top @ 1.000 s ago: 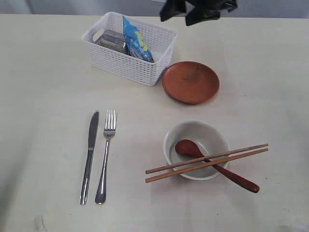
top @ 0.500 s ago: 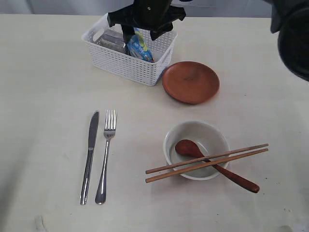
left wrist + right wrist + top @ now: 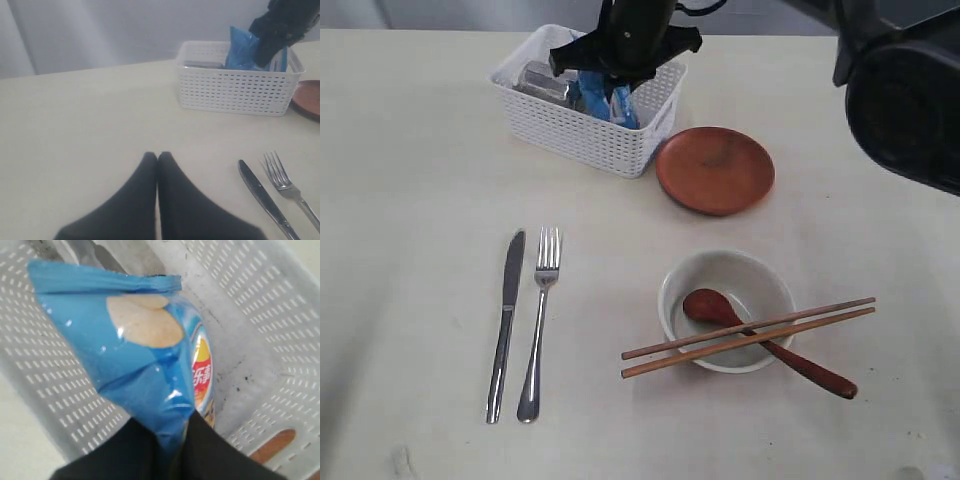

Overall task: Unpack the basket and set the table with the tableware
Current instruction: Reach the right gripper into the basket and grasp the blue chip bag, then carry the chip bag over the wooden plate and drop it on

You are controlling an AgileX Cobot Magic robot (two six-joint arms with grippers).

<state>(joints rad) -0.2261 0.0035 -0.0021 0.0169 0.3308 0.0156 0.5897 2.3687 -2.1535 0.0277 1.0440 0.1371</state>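
Well clear of the basket (image 3: pixel 575 135), over bare table (image 3: pixel 410 200), my left gripper (image 3: pixel 158 157) has its fingers pressed together, empty. Knife (image 3: pixel 505 320) and fork (image 3: pixel 540 320) lie in front of the basket, unmoved.

What changed: my right gripper (image 3: pixel 169 434) was up beyond the basket a second ago and is now down inside it, pinching the middle of the blue chips packet (image 3: pixel 135 345). The steel cup (image 3: pixel 540 78) sits in the basket's left end and looks like the last tableware inside. I read this as clearing the packet to reach it.

Basket walls are close, so straight up looks like the free exit. The plate (image 3: pixel 715 170) is just beside the basket's right corner, so it's tight there. Bowl (image 3: pixel 745 280), spoon (image 3: pixel 705 303) and chopsticks (image 3: pixel 810 318) are front-right, unmoved. There's open room left of the basket.
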